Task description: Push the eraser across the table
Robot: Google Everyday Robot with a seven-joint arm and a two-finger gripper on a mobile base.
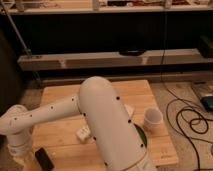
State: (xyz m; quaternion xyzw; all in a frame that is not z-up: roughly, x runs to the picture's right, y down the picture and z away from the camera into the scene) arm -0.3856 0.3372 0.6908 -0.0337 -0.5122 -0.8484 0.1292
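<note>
gripper [26, 156]: we find it at the near left corner of the table, hanging down from the wrist low over the boards; we cannot tell whether it is open or closed.
eraser [44, 159]: a small black block lying flat on the wood, just to the right of the gripper; we cannot tell whether the two touch.
table [60, 97]: pale wooden planks with visible seams, stretching away from the gripper to the right and to the back.
arm [102, 117]: white with dark dots; its forearm runs from the big elbow at mid view leftward and down to the gripper.
white box [83, 133]: right of the gripper and beyond the eraser, partly hidden by the arm.
cup [152, 119]: white, upright, well apart to the gripper's right, near the table's right edge.
green object [141, 138]: a dark round edge showing from behind the arm, left of the cup; perhaps a bowl.
cables [192, 120]: dark loops on the floor, beyond the table's right side.
</note>
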